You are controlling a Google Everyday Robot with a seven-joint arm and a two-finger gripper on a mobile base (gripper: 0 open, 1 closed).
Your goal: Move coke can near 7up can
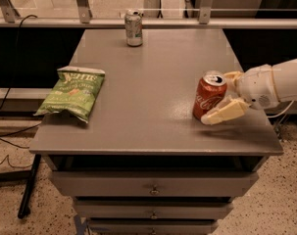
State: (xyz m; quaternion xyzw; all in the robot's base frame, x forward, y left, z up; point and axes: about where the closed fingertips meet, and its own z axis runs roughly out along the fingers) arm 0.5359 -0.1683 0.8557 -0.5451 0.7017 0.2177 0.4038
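Note:
The red coke can (208, 101) stands on the grey table (153, 82) at the right, near the front edge. My gripper (216, 97) reaches in from the right and is open. One cream finger (224, 112) lies along the can's front side, and the other finger (232, 75) is just behind the can's top. The can sits between them. The 7up can (134, 28), silver with green markings, stands upright at the table's far edge, left of centre, far from the coke can.
A green chip bag (72, 92) lies flat on the table's left side. A metal rail (148, 21) runs behind the far edge. Drawers (153, 190) sit below the tabletop. The table's right edge is close under my arm.

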